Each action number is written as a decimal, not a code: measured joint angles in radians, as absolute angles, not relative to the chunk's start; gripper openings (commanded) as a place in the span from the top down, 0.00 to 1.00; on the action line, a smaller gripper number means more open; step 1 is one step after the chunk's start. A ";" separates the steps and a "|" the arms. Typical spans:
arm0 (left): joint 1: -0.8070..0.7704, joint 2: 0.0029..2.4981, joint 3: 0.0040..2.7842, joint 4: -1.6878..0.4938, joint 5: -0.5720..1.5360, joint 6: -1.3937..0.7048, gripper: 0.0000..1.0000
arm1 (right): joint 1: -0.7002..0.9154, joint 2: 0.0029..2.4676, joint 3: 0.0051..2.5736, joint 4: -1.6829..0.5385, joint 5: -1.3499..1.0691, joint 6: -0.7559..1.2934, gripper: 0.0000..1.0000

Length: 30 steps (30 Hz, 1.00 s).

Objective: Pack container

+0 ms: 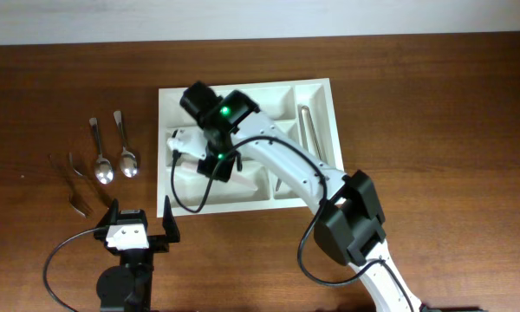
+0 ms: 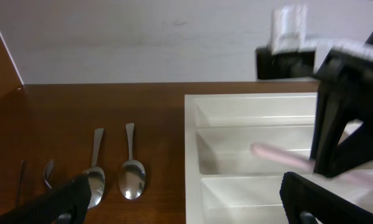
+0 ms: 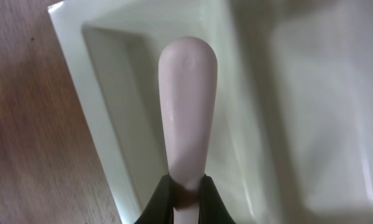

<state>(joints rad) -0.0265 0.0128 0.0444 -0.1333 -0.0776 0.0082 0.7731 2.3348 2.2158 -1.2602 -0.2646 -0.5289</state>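
Note:
The container, a large white cutlery tray (image 1: 166, 97), lies in the middle of the table. My right gripper (image 1: 211, 159) reaches over its left part and is shut on a pale pink utensil handle (image 1: 180, 139). In the right wrist view the handle (image 3: 186, 106) sticks out from the shut fingers (image 3: 186, 190) above a long compartment near the tray's left rim. It also shows in the left wrist view (image 2: 280, 155). My left gripper (image 1: 139, 227) is open and empty in front of the tray's near left corner (image 2: 193, 162).
Two metal spoons (image 1: 102, 165) (image 1: 128, 160) lie left of the tray, also in the left wrist view (image 2: 94, 180) (image 2: 132, 177). Two forks (image 1: 74, 165) (image 1: 80, 206) lie further left. A metal utensil (image 1: 308, 130) lies in the tray's right narrow compartment.

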 measured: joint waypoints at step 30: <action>-0.027 0.013 0.045 -0.133 -0.078 0.008 0.01 | 0.271 2.331 2.719 -1.505 0.126 0.097 0.01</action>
<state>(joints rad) -0.0265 0.0128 0.0448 -0.1333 -0.0776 0.0082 0.2714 2.3310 2.7186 -1.5051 0.1257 0.0971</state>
